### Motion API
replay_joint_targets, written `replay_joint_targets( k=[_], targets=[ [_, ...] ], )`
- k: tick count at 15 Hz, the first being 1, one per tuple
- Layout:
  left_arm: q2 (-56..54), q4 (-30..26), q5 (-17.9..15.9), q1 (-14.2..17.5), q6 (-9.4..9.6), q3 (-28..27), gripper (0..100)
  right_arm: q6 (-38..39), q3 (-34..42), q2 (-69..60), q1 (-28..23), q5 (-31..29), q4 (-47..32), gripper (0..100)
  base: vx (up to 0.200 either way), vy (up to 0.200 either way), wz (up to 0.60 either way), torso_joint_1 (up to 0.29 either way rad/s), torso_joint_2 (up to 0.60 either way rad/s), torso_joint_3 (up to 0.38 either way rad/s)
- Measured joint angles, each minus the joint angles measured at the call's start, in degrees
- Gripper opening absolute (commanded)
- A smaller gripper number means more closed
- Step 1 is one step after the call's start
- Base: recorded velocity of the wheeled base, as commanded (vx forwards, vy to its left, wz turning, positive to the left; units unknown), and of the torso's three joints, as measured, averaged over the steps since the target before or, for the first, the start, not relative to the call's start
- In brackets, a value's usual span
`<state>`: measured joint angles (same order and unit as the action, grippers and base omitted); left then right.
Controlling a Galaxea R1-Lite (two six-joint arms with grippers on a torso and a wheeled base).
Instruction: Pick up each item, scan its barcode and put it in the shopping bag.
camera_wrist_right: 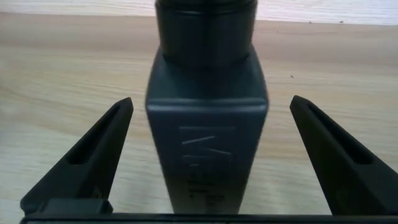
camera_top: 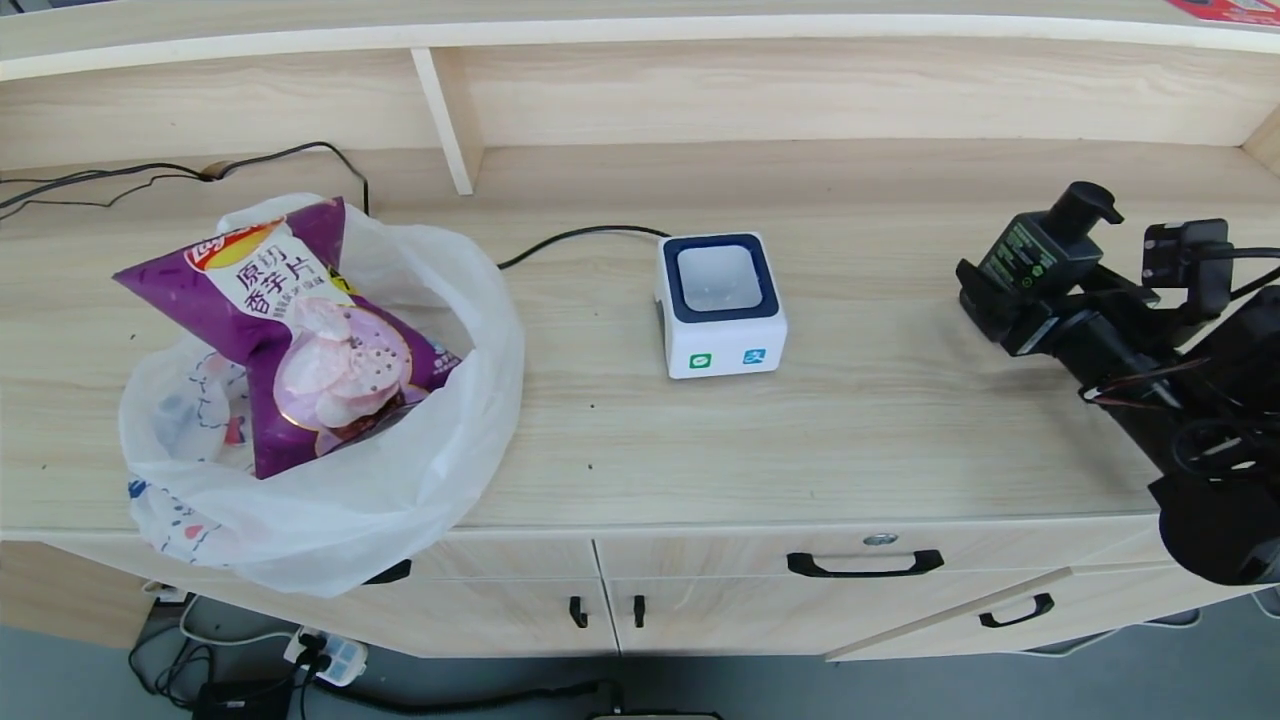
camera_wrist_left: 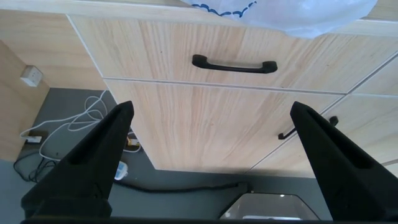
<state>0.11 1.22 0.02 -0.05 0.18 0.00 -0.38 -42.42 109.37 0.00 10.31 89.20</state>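
Dark pump bottle [camera_top: 1030, 255]: sits at the right end of the table [camera_top: 850, 430], seemingly upright, long axis near vertical, pump head up, spout toward the right. Flanked by right end effector [camera_wrist_right: 211, 102], fingers spread, not clamped. Still needs scanning at scanner [camera_top: 720, 305], mid-table. Chip packet [camera_top: 300, 340] already in shopping bag [camera_top: 420, 480], far left.

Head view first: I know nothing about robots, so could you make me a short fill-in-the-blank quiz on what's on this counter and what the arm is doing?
1. The chip bag lying in the white shopping bag is ____ in colour.
2. The barcode scanner stands on the counter between the shopping bag and the ____ pump bottle.
3. The right tool has the bottle between its fingers, which are ____, not shut.

Missing words: purple; black; open.
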Motion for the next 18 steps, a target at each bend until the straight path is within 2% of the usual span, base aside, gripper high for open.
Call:
replay_joint_targets(
  k=[6,10,14,16,18],
  targets=[
    [0.00,0.00,0.05,0.00,-0.07,0.00,100,-0.20,-2.41,1.93,-0.73,0.27,0.06,0,0.000,0.000,0.00,0.000,0.00,0.000],
    [0.00,0.00,0.05,0.00,-0.09,0.00,100,-0.40,-2.34,1.13,0.88,0.46,0.49,0,0.000,0.000,0.00,0.000,0.00,0.000],
    [0.00,0.00,0.05,-0.02,-0.09,0.00,100,0.33,1.13,-5.27,10.50,-0.46,0.72,0,0.000,0.000,0.00,0.000,0.00,0.000],
    [0.00,-0.02,0.05,0.00,-0.16,0.00,100,2.38,1.90,-8.68,19.87,-1.50,0.77,0,0.000,0.000,0.00,0.000,0.00,0.000],
    [0.00,-0.02,0.05,0.05,-0.21,0.00,100,5.85,2.24,-11.58,31.00,-5.36,0.77,0,0.000,0.000,0.00,0.000,0.00,0.000]
  ],
)
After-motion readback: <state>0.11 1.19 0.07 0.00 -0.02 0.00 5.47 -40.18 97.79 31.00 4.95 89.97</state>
